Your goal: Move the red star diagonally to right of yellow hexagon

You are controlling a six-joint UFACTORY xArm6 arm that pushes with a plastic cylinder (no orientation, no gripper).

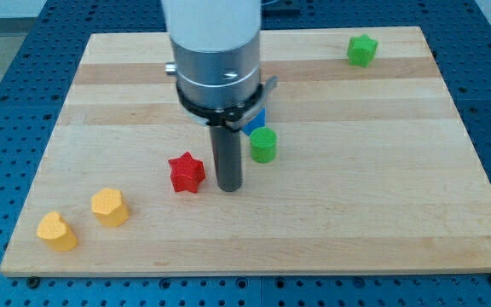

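Note:
The red star [186, 172] lies left of the board's middle. The yellow hexagon [110, 207] lies at the lower left, down and left of the star. My tip [229, 187] rests on the board just right of the red star, a small gap apart from it. A green cylinder [263, 145] stands just up and right of the rod.
A yellow heart-like block [57, 231] lies at the lower left, near the board's edge. A blue block [257, 118] is partly hidden behind the rod, above the green cylinder. A green star-like block [362, 49] sits at the upper right. The wooden board [382, 205] lies on a blue pegboard.

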